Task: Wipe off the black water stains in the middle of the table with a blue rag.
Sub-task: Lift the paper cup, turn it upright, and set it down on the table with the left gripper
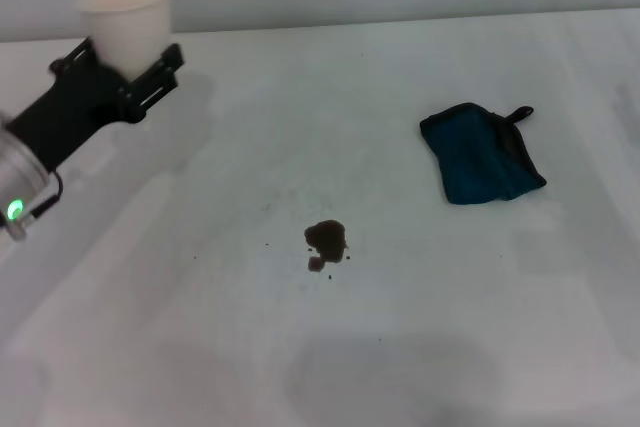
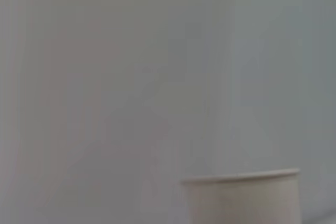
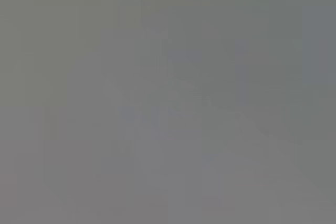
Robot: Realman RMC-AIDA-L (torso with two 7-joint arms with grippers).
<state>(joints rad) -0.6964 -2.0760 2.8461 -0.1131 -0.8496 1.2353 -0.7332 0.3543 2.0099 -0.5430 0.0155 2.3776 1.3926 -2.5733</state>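
Observation:
The black water stains [image 1: 325, 240] form a small dark blotch with tiny specks around it at the middle of the white table [image 1: 400, 347]. To the right and farther back, the blue rag [image 1: 482, 154] lies crumpled on the table, its black loop pointing to the far right. My left gripper [image 1: 135, 62] is at the far left, raised above the table and shut on a white paper cup [image 1: 128, 22]. The cup's rim [image 2: 241, 178] shows in the left wrist view. My right gripper is out of view; the right wrist view shows only a plain grey surface.
A grey wall runs along the table's far edge [image 1: 400, 19]. Bare white surface lies between the stains and the rag and toward the near edge.

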